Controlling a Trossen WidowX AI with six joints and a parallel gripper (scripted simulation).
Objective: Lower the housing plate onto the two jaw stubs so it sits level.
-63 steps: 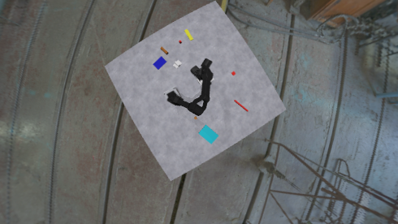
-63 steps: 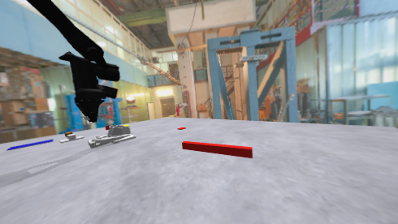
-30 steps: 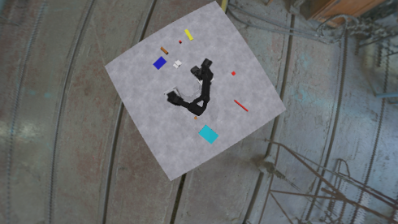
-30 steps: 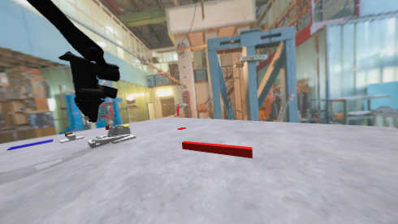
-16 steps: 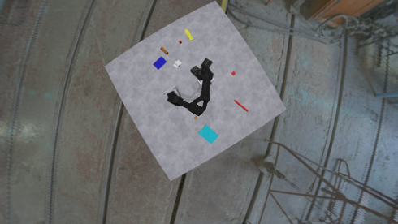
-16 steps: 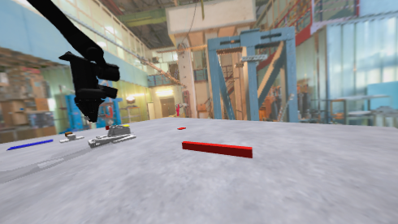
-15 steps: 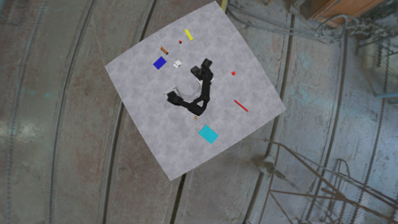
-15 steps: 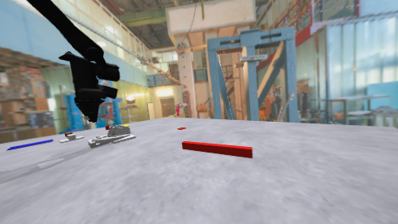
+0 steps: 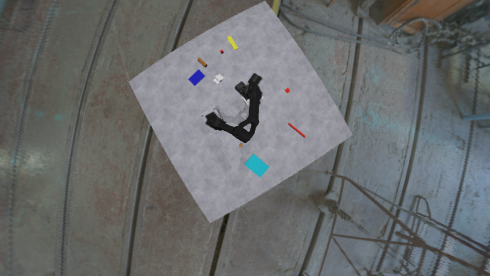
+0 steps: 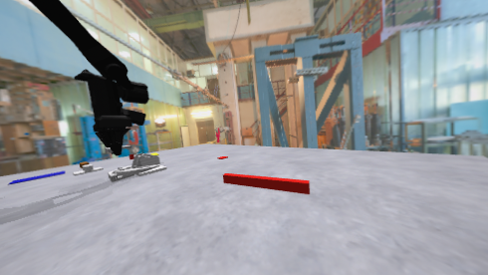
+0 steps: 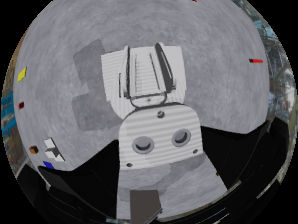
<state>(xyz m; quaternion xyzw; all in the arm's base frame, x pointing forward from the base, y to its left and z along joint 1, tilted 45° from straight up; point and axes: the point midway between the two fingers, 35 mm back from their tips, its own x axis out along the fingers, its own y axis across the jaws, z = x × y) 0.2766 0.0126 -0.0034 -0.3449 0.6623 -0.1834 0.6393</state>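
My gripper (image 11: 158, 137) (image 10: 118, 150) is shut on the housing plate, a pale ribbed plate with two large round holes. The housing plate (image 11: 160, 131) sits between the dark fingers in the wrist view; I cannot make it out in the exterior view. The white fixture base (image 11: 112, 75) (image 10: 122, 174) lies on the table just beyond the plate in the wrist view. Two upright jaws, the left jaw (image 11: 127, 72) and the right jaw (image 11: 164, 65), stand on it. The plate is above the table, and its far edge overlaps the near part of the fixture, hiding the stubs there.
A small white stand (image 9: 218, 79) (image 10: 88, 169) (image 11: 52, 150) lies near a blue block (image 9: 196, 77) and a brown block (image 9: 202, 62). A yellow block (image 9: 232, 43), a red bar (image 9: 296, 130) (image 10: 266, 183) and a cyan mat (image 9: 256, 165) lie farther off. My arm mostly covers the fixture in the top view.
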